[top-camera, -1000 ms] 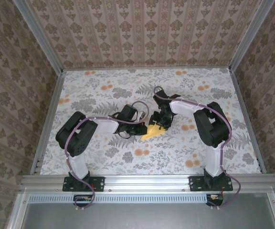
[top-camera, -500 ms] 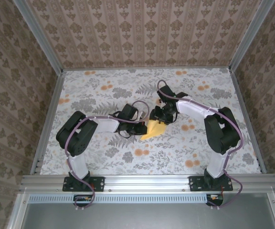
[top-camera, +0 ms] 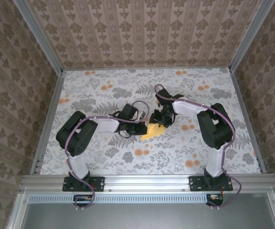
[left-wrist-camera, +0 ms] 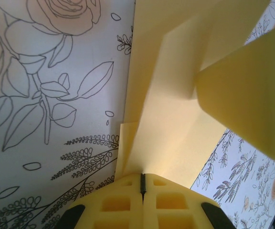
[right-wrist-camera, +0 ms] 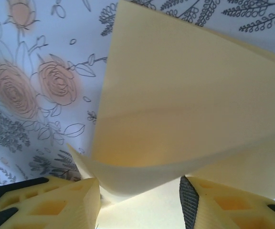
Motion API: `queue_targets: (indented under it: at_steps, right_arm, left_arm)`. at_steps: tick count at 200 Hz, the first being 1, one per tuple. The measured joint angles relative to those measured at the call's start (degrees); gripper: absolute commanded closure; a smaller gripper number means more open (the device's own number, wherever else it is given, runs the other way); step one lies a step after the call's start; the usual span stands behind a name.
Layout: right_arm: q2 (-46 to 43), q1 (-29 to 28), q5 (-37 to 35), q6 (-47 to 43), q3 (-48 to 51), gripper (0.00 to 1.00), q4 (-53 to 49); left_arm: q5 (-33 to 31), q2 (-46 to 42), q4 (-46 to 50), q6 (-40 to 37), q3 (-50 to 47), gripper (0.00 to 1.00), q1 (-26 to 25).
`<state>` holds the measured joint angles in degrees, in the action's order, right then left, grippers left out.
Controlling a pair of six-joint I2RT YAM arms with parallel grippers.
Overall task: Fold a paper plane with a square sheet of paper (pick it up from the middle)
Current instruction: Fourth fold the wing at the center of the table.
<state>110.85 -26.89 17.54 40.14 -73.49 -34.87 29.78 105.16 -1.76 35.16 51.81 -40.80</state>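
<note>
So the paper (top-camera: 155, 132), pale yellow and creased into several layers, is found pretty much in the middle of the floral table (top-camera: 89, 90), with its pointed end aimed toward the near left corner. The left gripper (top-camera: 144, 128) is clamped fully shut on the paper's left side. In the left wrist view its two yellow fingers (left-wrist-camera: 123, 200) are pressed together, and the sheet comes out right at the seam. The right gripper (top-camera: 162, 120) is still moving at the paper's far right side with its jaws roughly half apart. A lifted flap is seen standing between its fingers (right-wrist-camera: 56, 202), and whether it's actually being squeezed can't be told, tbh.
</note>
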Motion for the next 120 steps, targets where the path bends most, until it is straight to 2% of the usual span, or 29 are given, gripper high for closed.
queue_targets:
  at_steps: [120]
  right_arm:
    - [3.1, -0.1, -1.7, -1.6, -2.5, 0.54, -3.2]
  left_arm:
    - [0.0, 0.0, 0.0, 0.1, 0.0, 1.0, 0.0]
